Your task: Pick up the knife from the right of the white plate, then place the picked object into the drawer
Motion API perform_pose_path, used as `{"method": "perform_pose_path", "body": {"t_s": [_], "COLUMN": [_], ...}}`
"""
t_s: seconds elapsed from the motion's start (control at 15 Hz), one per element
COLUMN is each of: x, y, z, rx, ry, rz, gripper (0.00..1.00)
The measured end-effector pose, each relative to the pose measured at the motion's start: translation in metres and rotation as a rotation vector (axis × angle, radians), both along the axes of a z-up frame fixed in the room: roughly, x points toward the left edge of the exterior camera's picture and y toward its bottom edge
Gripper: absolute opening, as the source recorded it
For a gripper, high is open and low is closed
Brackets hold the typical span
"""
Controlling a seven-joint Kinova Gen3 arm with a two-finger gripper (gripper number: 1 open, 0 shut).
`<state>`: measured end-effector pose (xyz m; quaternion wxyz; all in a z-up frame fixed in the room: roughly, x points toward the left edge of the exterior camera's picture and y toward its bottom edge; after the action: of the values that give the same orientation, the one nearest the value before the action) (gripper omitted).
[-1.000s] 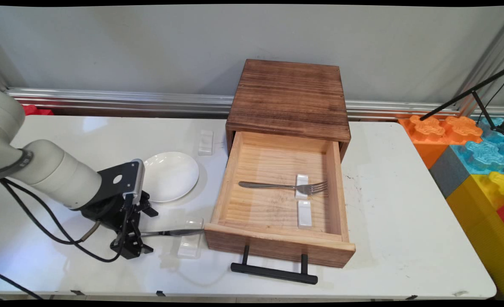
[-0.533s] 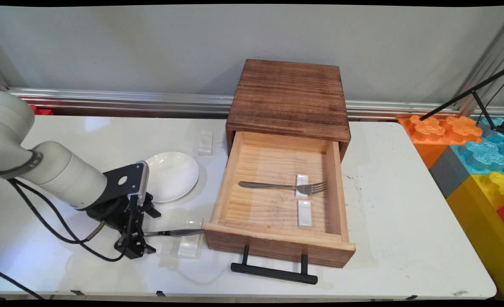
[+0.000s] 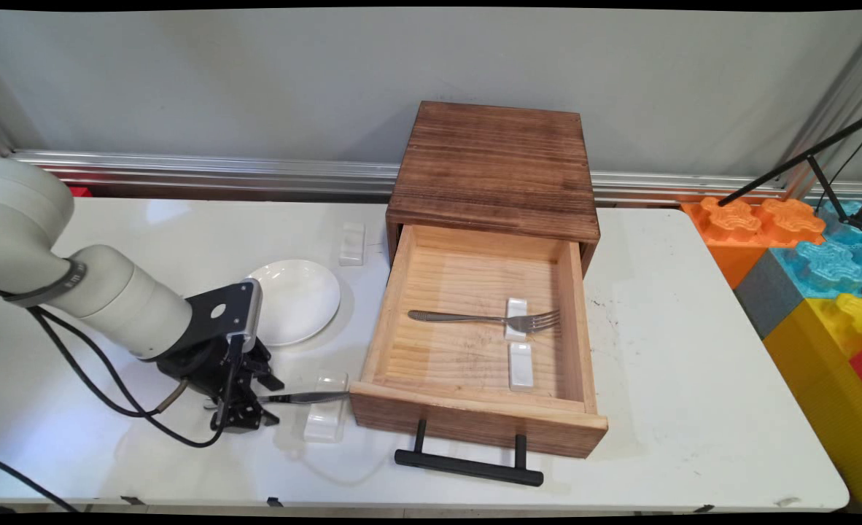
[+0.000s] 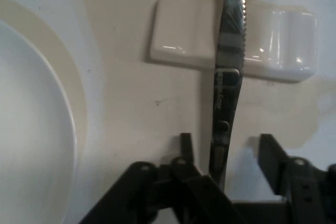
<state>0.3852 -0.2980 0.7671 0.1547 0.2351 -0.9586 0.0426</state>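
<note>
Here your gripper [image 4: 223, 153] sits low over the bench [image 3: 693, 408], its fingers [image 4: 270, 153] spread apart either side of the knife [image 4: 228, 85] handle. The knife lies across a white rest [image 4: 184, 38], beside the plate [image 3: 296, 299] and open drawer [image 3: 475, 423].

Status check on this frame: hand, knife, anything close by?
Hand open, straddling knife handle. Blade across white rest, beside open drawer. White plate close by.
</note>
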Motion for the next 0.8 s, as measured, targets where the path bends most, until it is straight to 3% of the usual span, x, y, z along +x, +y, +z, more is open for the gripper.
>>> {"method": "perform_pose_path", "body": {"t_s": [0.8], "x": [0.005], "y": [0.0017], "z": [0.0067], "rx": [0.027], "ry": [0.019], "rz": [-0.018], "gripper": [0.0]}}
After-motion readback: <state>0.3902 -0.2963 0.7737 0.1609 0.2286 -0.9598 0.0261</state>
